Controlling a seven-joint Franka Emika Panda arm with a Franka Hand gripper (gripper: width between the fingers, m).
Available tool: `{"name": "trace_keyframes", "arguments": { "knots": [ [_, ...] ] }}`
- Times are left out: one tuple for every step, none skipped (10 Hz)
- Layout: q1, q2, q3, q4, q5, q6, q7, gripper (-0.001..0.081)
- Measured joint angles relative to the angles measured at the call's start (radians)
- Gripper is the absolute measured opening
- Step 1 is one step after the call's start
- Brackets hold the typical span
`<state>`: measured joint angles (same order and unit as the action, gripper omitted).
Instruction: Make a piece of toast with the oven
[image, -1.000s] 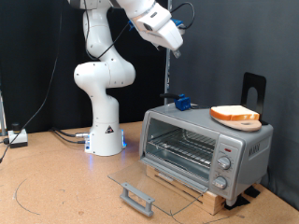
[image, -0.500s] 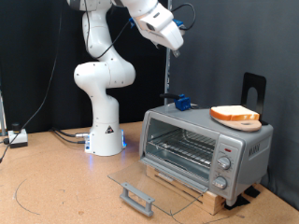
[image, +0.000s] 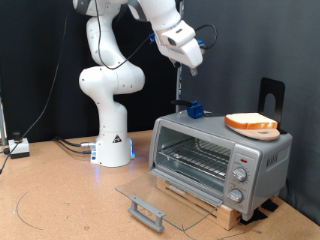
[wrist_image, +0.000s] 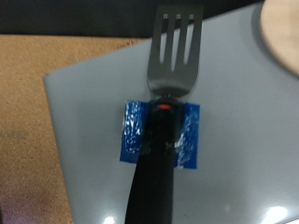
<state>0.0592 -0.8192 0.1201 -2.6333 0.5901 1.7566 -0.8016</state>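
the oven (image: 218, 153) is seen at the lower right of the exterior view as a boxy, brushed silver-grey appliance set on a wooden slatted base (image: 205, 200); its glass door (image: 160, 198) is folded down flat toward the lower centre of the frame, the wire rack (image: 192, 157) is exposed inside, and round knobs (image: 238, 175) are stacked on its panel at the exterior view's right. the piece of toast (image: 252, 122), pale-faced with a golden-brown crust, is lying on a round tan wooden plate (image: 251, 128) on the oven's roof, toward the exterior view's right. a slotted metal spatula (wrist_image: 177, 49) with a black handle (wrist_image: 154, 177) is shown in the wrist view, bound to a patch of blue tape (wrist_image: 161, 135) over the smooth grey top; in the exterior view the same blue patch and dark handle are seen at the oven's rear corner. the gripper (image: 191, 64) is found in the upper centre of the exterior view, directly above that handle; its fingers are parted wide. compared with half a second earlier, the white hand has been shifted slightly toward the exterior view's right and lowered a little, while toast, plate and door are unchanged.
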Motion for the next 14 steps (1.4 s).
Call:
{"name": "trace_keyframes", "arguments": {
  "knots": [
    [0.000, -0.016, 0.017, -0.044, 0.000, 0.013, 0.005, 0.0809],
    [0.000, -0.031, 0.022, -0.068, 0.000, 0.023, 0.006, 0.0809],
    [0.000, -0.030, 0.022, -0.067, 0.000, 0.022, 0.005, 0.0809],
    [-0.001, -0.030, 0.032, -0.073, 0.009, 0.049, 0.031, 0.0809],
    [-0.001, -0.030, 0.064, -0.088, 0.014, 0.099, 0.074, 0.0809],
    [0.000, -0.029, 0.100, -0.105, 0.019, 0.135, 0.102, 0.0809],
    [0.002, -0.028, 0.133, -0.122, 0.031, 0.170, 0.112, 0.0809],
    [0.005, -0.027, 0.164, -0.139, 0.047, 0.199, 0.113, 0.0809],
    [0.010, -0.028, 0.189, -0.155, 0.063, 0.221, 0.113, 0.0809],
    [0.013, -0.028, 0.209, -0.166, 0.077, 0.233, 0.114, 0.0809],
    [0.014, -0.029, 0.224, -0.174, 0.086, 0.238, 0.120, 0.0809],
    [0.015, -0.029, 0.240, -0.181, 0.089, 0.242, 0.126, 0.0809],
    [0.015, -0.029, 0.256, -0.187, 0.090, 0.249, 0.130, 0.0809],
    [0.015, -0.028, 0.272, -0.194, 0.090, 0.259, 0.131, 0.0809]
  ]
}}
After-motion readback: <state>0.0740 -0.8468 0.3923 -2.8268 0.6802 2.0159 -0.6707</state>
